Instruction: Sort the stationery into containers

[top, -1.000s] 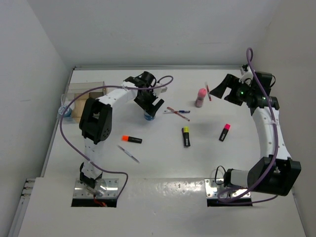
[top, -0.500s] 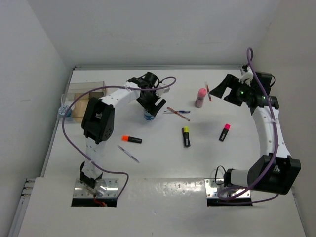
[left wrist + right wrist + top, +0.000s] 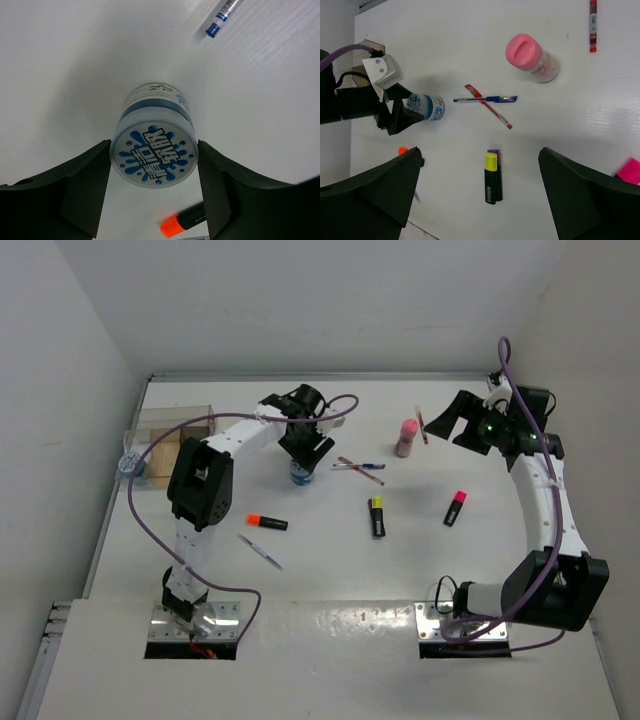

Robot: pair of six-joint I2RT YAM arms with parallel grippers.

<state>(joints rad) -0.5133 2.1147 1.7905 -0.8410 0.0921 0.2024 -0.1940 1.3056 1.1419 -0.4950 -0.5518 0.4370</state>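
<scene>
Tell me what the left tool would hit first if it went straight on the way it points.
The blue-speckled jar, flanked by the left tool and directly in its line. Depth is unclear, but nothing shows in front of it.

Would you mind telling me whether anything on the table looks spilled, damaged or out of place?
Nothing looks spilled or damaged. The only untidy spot is near the middle, where the thin red pen and the thin blue pen lie crossed in an X. The pink-capped bottle stands upright.
</scene>
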